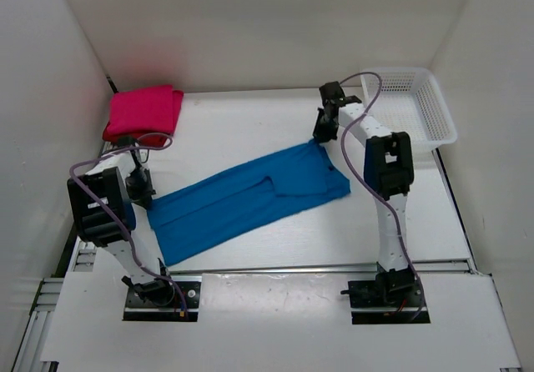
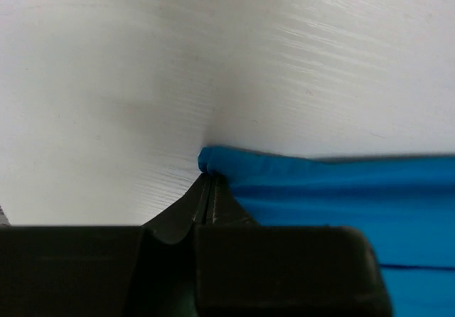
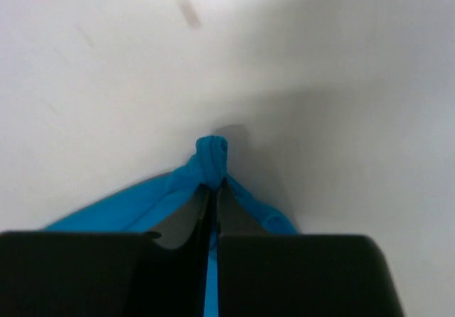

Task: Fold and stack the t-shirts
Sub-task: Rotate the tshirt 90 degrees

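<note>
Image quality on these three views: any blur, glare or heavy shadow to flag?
Top external: sharp, evenly lit, soft shadows only, a pink cast on the back wall above the pink t-shirt. Left wrist: fingers nearly black, no detail, blue t-shirt edge crisp. Right wrist: softer focus, a broad shadow on the table behind the pinched cloth.

1. One white table (image 1: 250, 122), my work surface.
2. One blue t-shirt (image 1: 250, 201), folded lengthwise into a long strip across the middle, slanting from my near left to far right.
3. One magenta-pink t-shirt (image 1: 146, 109), folded, far left corner.
4. One white mesh basket (image 1: 417, 143), far right corner.
</note>
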{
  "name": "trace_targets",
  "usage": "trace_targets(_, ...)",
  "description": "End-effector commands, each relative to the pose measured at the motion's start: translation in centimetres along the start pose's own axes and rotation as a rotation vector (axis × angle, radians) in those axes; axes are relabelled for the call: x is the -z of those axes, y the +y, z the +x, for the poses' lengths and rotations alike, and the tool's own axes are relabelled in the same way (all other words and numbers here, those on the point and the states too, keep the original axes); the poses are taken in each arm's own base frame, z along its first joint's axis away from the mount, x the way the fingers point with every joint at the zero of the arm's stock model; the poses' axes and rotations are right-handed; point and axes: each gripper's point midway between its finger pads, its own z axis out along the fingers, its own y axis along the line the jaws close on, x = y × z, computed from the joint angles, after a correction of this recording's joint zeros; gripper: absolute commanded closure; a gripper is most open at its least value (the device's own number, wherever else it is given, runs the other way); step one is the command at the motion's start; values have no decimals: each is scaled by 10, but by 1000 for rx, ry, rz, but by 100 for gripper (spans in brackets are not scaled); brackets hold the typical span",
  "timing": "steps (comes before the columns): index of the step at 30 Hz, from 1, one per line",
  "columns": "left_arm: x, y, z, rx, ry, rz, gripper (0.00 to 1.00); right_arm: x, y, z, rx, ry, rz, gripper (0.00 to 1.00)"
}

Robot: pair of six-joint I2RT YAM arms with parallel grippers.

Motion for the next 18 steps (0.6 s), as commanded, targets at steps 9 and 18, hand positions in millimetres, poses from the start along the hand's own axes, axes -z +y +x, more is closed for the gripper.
trace_targets(9,-1,4,-2,30,-18,17,26,21,67,-118,-46,-259,-240,32)
trace_targets(18,5,8,-8,41,-37,16,25,111,4,-66,-196,-297,-70,28)
